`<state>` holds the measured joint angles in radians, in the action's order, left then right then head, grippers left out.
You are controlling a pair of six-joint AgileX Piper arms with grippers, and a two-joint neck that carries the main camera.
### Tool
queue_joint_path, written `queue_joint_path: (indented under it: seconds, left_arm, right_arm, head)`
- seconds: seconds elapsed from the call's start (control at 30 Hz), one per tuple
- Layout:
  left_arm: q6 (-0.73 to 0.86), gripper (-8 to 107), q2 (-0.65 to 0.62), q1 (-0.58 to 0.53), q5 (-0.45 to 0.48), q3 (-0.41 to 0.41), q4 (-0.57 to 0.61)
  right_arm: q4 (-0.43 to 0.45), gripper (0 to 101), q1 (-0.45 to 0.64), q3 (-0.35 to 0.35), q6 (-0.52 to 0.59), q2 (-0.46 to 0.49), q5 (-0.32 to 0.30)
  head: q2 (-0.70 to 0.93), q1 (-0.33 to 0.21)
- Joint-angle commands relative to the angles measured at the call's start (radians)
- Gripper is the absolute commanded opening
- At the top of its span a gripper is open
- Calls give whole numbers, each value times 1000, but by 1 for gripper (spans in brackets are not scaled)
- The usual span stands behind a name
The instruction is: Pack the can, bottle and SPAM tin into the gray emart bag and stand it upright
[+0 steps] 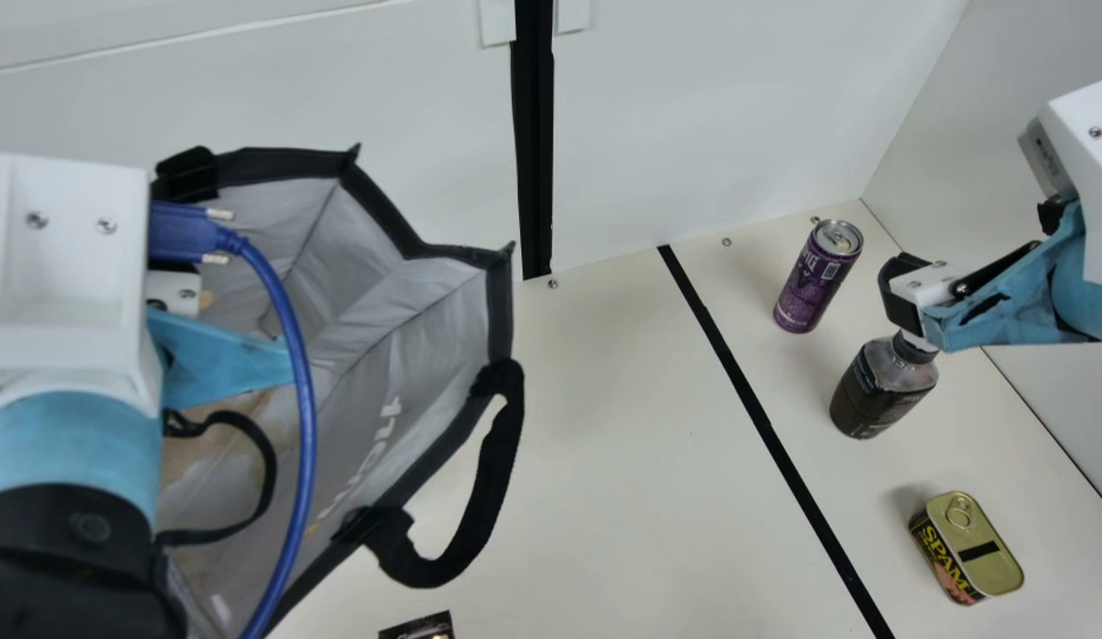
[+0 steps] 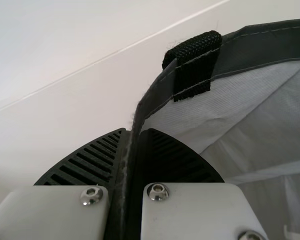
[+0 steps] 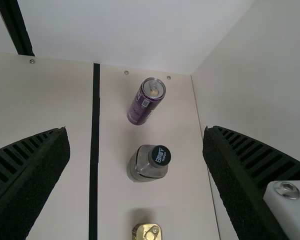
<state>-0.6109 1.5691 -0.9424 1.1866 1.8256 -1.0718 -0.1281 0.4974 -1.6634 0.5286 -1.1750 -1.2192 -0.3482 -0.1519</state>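
Observation:
The gray bag (image 1: 500,311) stands open-mouthed at the main view's left. My left gripper (image 1: 218,359) is at its far-left side; in the left wrist view that gripper (image 2: 135,134) is shut on the dark rim (image 2: 157,97) beside a strap. On the right, my right gripper (image 1: 906,288) hangs over the bottle (image 1: 879,395), hiding its cap. From the right wrist, this gripper (image 3: 136,131) is wide open, the upright bottle (image 3: 146,167) below and between its fingers. Behind stands the purple can (image 1: 813,284); nearer the front lies the SPAM tin (image 1: 977,550), label sideways.
A black strip (image 1: 746,390) runs along the table (image 1: 622,444) between bag and items. White walls rise behind and at the right. One bag handle (image 1: 498,461) loops outward over the table. A small dark printed item (image 1: 420,627) pokes in at the front edge.

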Motion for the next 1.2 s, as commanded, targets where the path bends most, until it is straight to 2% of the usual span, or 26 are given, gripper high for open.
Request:
queue_joint_path:
  seconds: [0.0,0.3,0.57,0.9,1.17]
  left_arm:
    - [-39,-8,-11,-8,14,-42,-83]
    - [-173,-8,-70,-22,33,-227,-250]
    - [-264,-8,-105,-19,33,-370,-319]
    - [-330,-8,-123,-30,33,-478,-291]
    - [-347,-8,-125,-89,33,-509,-174]
  right_arm:
    - [0,95,0,0,0,0,0]
    - [0,95,0,0,0,0,0]
    - [0,95,0,0,0,0,0]
    - [0,95,0,0,0,0,0]
    - [0,95,0,0,0,0,0]
  head:
    - [-1,-23]
    - [-1,-23]
    - [-1,-23]
    - [-1,-23]
    - [-1,-23]
